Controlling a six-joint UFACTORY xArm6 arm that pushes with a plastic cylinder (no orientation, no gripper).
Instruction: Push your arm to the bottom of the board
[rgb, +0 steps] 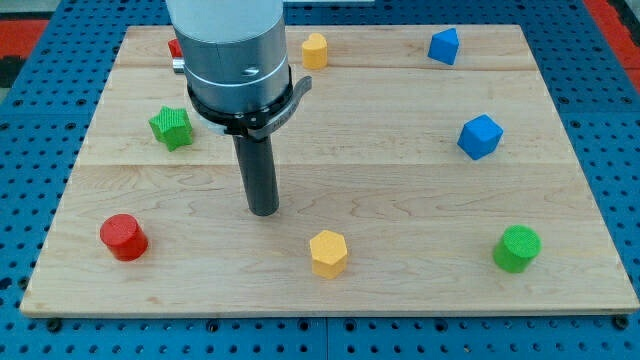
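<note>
My tip (263, 210) rests on the wooden board (400, 180), left of centre. A yellow hexagonal block (328, 252) lies below and to the right of the tip. A red cylinder (123, 237) lies to the tip's lower left. A green star-shaped block (171, 127) sits up and to the left of the tip. The arm's grey body (232, 50) covers the upper left of the board.
A green cylinder (517, 248) sits at the lower right. A blue block (480, 137) is at the right and another blue block (444, 46) at the top right. A yellow block (315, 50) is at the top. A red block (175, 48) peeks out behind the arm.
</note>
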